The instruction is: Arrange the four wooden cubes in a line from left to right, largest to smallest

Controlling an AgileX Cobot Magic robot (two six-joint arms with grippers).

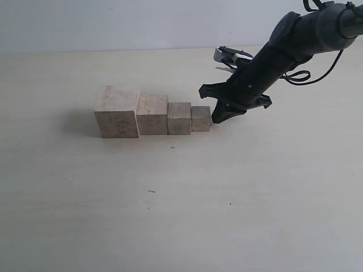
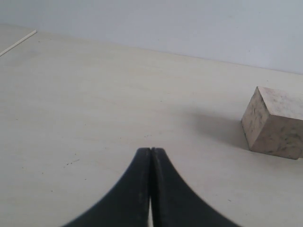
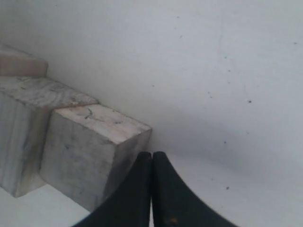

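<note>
The largest cube (image 1: 117, 111) stood at the left end of a straight row on the table (image 1: 170, 215). It was pale, unpainted wood with grey smudges on its front and top. Against its right side sat the second cube (image 1: 152, 115), a step lower, with faint grain and no gap showing between them. The third cube (image 1: 178, 118) came next, lower again, with grain lines on its front. The smallest cube (image 1: 200, 119) closed the row at the right end, pressed against the third. The right wrist view showed a short dark scratch on its top. All four rested flat and upright, their fronts close to one line, their tops stepping down from left to right.
</note>
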